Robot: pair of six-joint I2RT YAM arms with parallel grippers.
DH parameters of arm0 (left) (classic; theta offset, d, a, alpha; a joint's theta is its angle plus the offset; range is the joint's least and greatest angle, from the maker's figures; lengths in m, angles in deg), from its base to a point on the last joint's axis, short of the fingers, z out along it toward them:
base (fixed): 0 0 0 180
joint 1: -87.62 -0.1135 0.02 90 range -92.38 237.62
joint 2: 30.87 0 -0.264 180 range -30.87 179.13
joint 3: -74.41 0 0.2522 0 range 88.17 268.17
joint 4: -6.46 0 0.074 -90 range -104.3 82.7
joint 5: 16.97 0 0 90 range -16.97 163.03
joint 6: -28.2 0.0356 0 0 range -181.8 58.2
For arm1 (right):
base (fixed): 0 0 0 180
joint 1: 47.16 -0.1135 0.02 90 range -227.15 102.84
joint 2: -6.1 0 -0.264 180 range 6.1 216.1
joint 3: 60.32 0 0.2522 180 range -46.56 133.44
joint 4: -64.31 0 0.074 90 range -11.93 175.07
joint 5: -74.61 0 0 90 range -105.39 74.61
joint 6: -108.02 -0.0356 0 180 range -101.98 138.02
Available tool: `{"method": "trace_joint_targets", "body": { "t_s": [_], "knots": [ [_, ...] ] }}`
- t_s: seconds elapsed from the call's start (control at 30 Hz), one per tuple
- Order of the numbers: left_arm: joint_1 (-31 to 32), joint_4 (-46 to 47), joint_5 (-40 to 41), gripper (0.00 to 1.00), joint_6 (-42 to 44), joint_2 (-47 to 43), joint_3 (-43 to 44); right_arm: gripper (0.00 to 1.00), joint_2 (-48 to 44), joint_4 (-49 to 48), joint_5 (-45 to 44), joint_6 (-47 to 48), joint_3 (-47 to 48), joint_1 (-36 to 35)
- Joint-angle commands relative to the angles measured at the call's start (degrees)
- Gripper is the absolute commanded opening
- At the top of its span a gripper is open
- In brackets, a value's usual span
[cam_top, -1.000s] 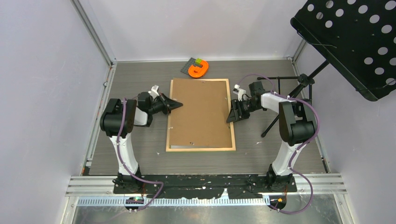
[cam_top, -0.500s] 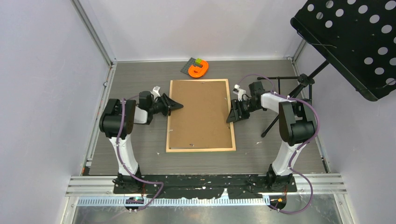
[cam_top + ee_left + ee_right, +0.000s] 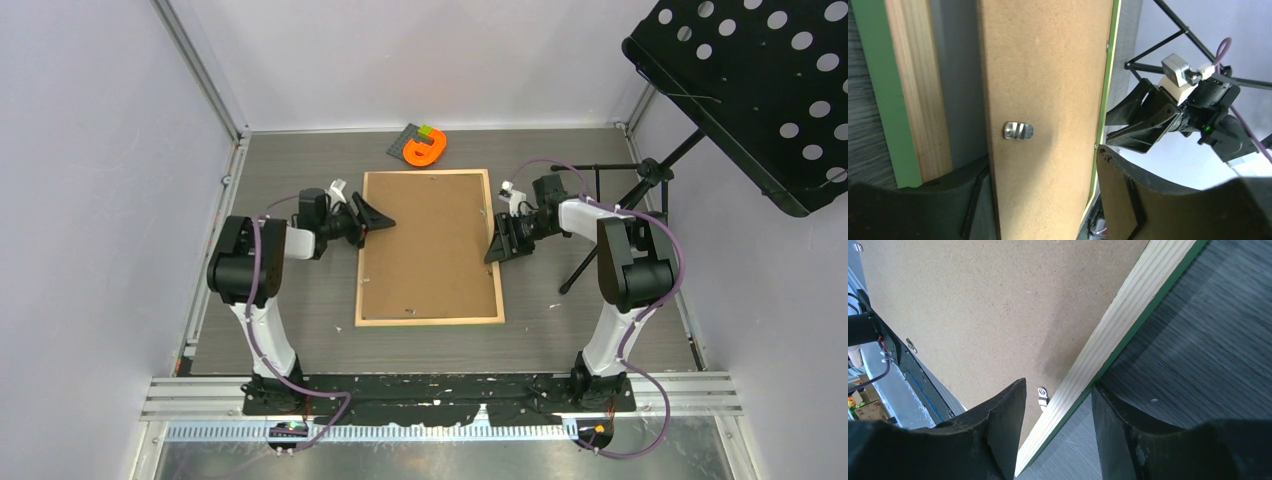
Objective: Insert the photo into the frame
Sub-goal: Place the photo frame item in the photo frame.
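Note:
The frame (image 3: 430, 320) lies flat in the middle of the table, its pale wood face up. A brown backing board (image 3: 430, 245) fills it. The photo is hidden. My left gripper (image 3: 375, 215) stands open over the board's left edge, clamped on nothing. In the left wrist view its fingers (image 3: 1158, 200) stand wide apart on either side of the board (image 3: 1048, 90), beside a metal tab (image 3: 1018, 131) and the wood-and-green rail (image 3: 913, 100). My right gripper (image 3: 496, 247) is open astride the right rail (image 3: 1118, 325), with a fingertip on each side.
An orange object (image 3: 425, 148) lies on a grey pad behind the frame. A black perforated music stand (image 3: 750, 90) overhangs the right side, and its tripod legs (image 3: 610, 195) stand near the right arm. Walls close in the table on three sides.
My left gripper has gone from shut to wide open and has shifted slightly toward the back along the frame's left edge. The right arm and the frame have not moved.

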Motion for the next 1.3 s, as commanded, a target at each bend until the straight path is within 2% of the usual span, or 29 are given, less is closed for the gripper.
{"method": "trace_joint_targets", "body": {
  "t_s": [0.0, 0.17, 0.5, 0.8, 1.27],
  "knots": [
    [-0.1, -10.7, 4.0, 0.64, 6.8, -2.5, 0.9, 0.57, -0.2, -1.6, 2.8, -0.2, 2.2, -0.5],
    [0.2, -14.6, 5.1, 0.74, 8.9, -3.4, 2.2, 0.57, -0.5, -1.6, 2.7, -0.1, 2.1, -0.6],
    [1.5, -22.3, 7.2, 0.81, 12.2, -4.8, 5.6, 0.57, -1.2, -1.6, 2.4, 0.2, 1.5, -0.5],
    [4.2, -34.3, 12.7, 0.92, 17.1, -8.1, 10.1, 0.57, -1.2, -1.6, 2.4, 0.2, 1.4, -0.6],
    [8.2, -42.8, 15.3, 0.93, 22.2, -5.4, 17.2, 0.57, -1.3, -1.6, 2.4, 0.2, 1.2, -0.5]
  ]
}}
